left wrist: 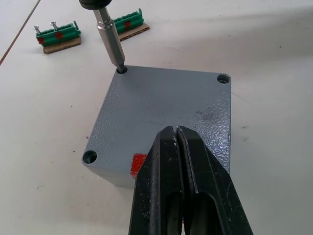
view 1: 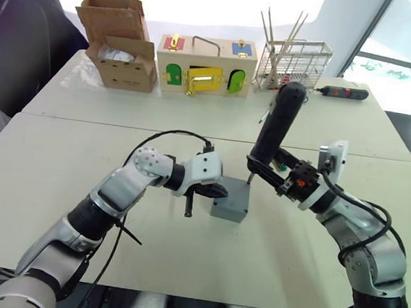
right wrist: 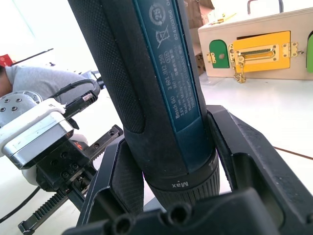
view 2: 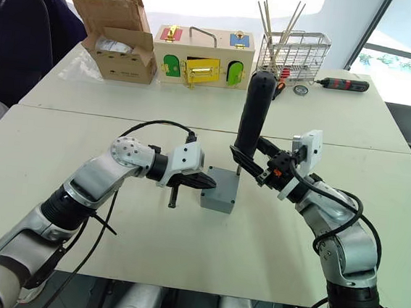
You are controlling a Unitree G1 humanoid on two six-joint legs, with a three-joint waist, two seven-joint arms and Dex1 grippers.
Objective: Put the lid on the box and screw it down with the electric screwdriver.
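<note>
— Left gripper (left wrist: 177, 147), nearest the lens, with its two black fingers pressed together, nothing between them: where is it?

— Resting on the near edge of the lid (left wrist: 161, 110), which sits flush on the grey box (view 1: 229, 208) at the middle of the white surface (view 1: 59, 162). A small red mark shows on the lid's near edge, just beside the fingers.

— And to the right of that?

— The electric screwdriver (view 1: 275, 124), standing nearly upright and leaning slightly away, its metal bit set into the lid's far corner hole. Two other corner holes are open to view.

— What holds it?

— The right gripper (view 1: 269, 169), clamped around the dark barrel low down, near the collar marked "Max".

— Anything behind?

— Along the far edge, left to right: a cardboard carton (view 1: 120, 44), a wooden box with coloured doors (view 1: 205, 68), a wire basket (view 1: 296, 64) holding sticks, and a slim hand screwdriver (view 1: 345, 92). Two small green blocks (left wrist: 56, 35) carrying screws lie on the surface beyond the box.
</note>
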